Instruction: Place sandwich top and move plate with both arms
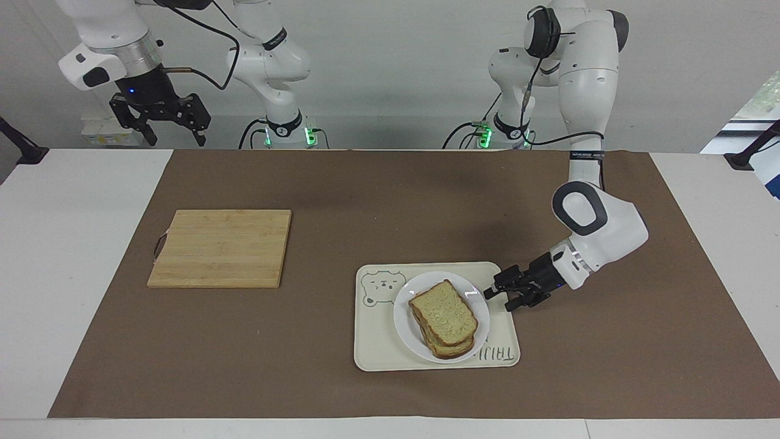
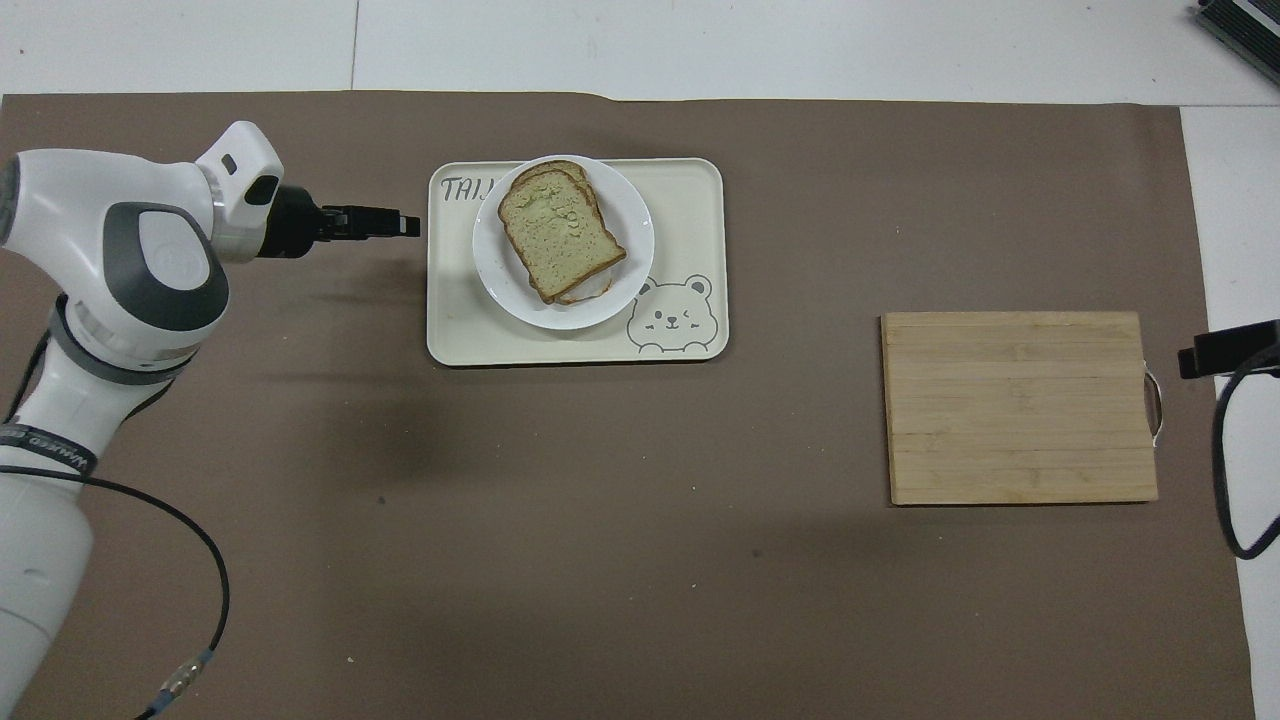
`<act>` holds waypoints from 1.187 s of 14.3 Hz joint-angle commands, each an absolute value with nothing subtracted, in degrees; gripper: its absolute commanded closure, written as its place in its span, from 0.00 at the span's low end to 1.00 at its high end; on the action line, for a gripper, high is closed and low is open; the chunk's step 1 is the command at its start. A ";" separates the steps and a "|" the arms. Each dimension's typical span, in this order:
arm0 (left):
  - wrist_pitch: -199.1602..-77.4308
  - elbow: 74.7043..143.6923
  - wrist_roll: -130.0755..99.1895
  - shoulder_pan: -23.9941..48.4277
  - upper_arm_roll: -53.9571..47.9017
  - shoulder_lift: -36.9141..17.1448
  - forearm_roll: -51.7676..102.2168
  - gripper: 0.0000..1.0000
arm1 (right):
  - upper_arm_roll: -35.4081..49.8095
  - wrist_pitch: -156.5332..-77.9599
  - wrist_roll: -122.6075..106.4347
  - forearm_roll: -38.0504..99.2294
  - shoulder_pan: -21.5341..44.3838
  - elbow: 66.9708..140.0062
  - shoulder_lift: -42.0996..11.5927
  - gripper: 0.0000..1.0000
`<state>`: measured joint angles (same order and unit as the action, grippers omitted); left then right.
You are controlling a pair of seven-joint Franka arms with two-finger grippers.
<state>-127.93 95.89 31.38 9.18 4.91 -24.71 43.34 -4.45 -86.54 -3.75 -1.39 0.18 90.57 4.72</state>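
Note:
The sandwich top [image 1: 443,312] [image 2: 558,228] lies on another slice, stacked on the small white plate [image 1: 404,329] [image 2: 493,278]. The plate sits on the cream tray. My left gripper [image 1: 497,298] [image 2: 408,223] is open and empty. It hovers just over the tray's edge toward the left arm's end, apart from the plate's rim. My right gripper [image 1: 161,124] is open and empty. It hangs high over the right arm's end of the table, waiting.
The cream tray with a bear drawing [image 1: 378,350] [image 2: 690,200] lies on the brown mat. A wooden cutting board [image 1: 220,247] [image 2: 1018,406] lies toward the right arm's end. A black part of the right arm [image 2: 1228,349] shows at the overhead view's edge.

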 commanded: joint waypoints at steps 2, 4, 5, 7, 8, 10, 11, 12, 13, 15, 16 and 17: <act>-120.87 96.24 30.41 8.79 8.87 -16.89 26.07 0.00 | -4.22 -86.92 -4.48 -1.49 -0.18 90.61 5.10 0.00; -117.97 95.98 30.32 8.79 10.19 -12.15 16.48 0.00 | -4.22 -86.92 -4.48 -1.49 -0.09 90.62 5.10 0.00; -115.77 94.85 30.32 8.79 10.98 -10.13 13.65 0.00 | -4.22 -86.92 -4.48 -1.49 -0.09 90.62 5.10 0.00; -108.58 91.86 29.71 8.79 12.30 -7.92 10.13 0.00 | -4.22 -86.92 -4.48 -1.49 -0.09 90.62 5.10 0.00; -105.15 88.71 29.19 8.79 12.30 -7.04 7.85 0.00 | -4.22 -86.92 -4.48 -1.49 -0.09 90.62 5.10 0.00; -95.50 83.69 27.87 9.49 12.39 -6.15 3.80 0.00 | -4.22 -86.92 -4.48 -1.49 -0.09 90.53 5.10 0.00; -91.88 81.67 26.12 9.75 12.04 -5.28 1.52 0.00 | -4.22 -86.92 -4.48 -1.49 -0.17 90.61 5.10 0.00; -89.32 80.87 24.10 9.84 11.87 -4.06 0.36 0.00 | -4.22 -86.92 -4.48 -1.49 -0.09 90.62 5.10 0.00; -87.56 80.86 22.34 9.84 11.78 -2.39 0.35 0.00 | -4.22 -86.92 -4.48 -1.49 -0.09 90.62 5.10 0.00; -85.09 80.86 19.35 9.84 11.78 0.16 0.35 0.00 | -4.22 -86.92 -4.48 -1.49 -0.09 90.53 5.10 0.00; -83.77 80.86 18.55 9.76 11.78 1.57 0.44 0.00 | -4.22 -86.92 -4.48 -1.49 -0.17 90.61 5.10 0.00; -82.45 80.95 18.20 9.76 11.60 2.54 0.61 0.00 | -4.22 -86.92 -4.48 -1.49 -0.09 90.62 5.10 0.00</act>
<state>-85.29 80.70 20.30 9.26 11.62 0.08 1.77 -4.45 -86.54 -3.76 -1.39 0.18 90.53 4.72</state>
